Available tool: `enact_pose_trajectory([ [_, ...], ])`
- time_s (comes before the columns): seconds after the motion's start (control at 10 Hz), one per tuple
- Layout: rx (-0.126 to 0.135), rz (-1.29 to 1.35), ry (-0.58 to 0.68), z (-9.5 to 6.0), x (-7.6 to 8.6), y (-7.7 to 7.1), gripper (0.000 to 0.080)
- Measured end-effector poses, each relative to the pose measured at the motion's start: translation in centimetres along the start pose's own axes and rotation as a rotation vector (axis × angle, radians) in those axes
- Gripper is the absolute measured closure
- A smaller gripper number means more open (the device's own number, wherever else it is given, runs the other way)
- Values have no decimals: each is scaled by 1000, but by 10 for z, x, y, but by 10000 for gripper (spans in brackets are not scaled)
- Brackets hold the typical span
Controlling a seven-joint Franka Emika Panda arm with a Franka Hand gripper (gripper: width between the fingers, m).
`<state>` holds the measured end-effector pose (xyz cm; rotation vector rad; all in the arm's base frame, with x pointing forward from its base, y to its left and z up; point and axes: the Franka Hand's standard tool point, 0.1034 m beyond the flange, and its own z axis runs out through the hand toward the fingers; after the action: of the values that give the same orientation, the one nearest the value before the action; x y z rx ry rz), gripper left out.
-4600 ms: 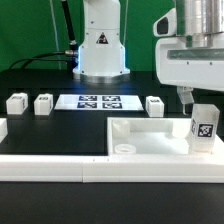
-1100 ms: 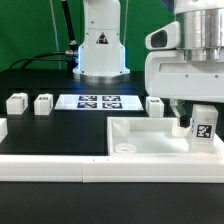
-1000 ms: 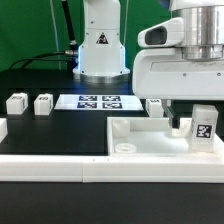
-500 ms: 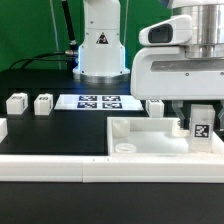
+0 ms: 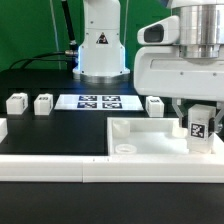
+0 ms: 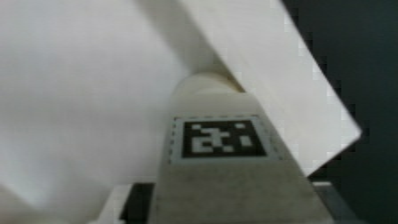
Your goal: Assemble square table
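Observation:
The white square tabletop (image 5: pixel 140 138), a tray with a raised rim, lies at the front right of the exterior view. A white leg (image 5: pixel 201 130) with a black-and-white tag stands in its right corner. My gripper (image 5: pixel 193 124) has come down around this leg and is shut on it. In the wrist view the tagged leg (image 6: pixel 221 150) fills the space between my fingers (image 6: pixel 139 200), over the white tabletop (image 6: pixel 89 90). Three more legs (image 5: pixel 16 102) (image 5: pixel 44 103) (image 5: pixel 155 105) lie loose on the black table.
The marker board (image 5: pixel 98 101) lies flat at the back middle, in front of the robot base (image 5: pixel 101 50). A long white border rail (image 5: pixel 50 166) runs along the front edge. A round boss (image 5: pixel 124 149) sits inside the tray's left corner.
The gripper has come down from above the tray and moved slightly to the exterior view's left, onto the standing leg. The leg now looks slightly turned. The loose legs have not moved.

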<state>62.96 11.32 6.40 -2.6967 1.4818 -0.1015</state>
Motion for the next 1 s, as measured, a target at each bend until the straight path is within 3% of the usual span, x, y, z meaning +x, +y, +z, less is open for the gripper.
enact_pose_trajectory([
  [0.2, -18, 308, -7, 2, -1, 0, 509],
  [0.3, -15, 491, -13, 2, -2, -1, 509],
  [0.4, 7, 665, -28, 1, -2, 0, 509],
  [0.7, 17, 710, -38, 2, -2, 1, 508],
  [0.8, 17, 698, -37, 2, -2, 0, 296],
  [0.9, 19, 513, -30, 0, -2, 0, 296],
  [1.0, 23, 342, -26, -2, -4, -1, 182],
])
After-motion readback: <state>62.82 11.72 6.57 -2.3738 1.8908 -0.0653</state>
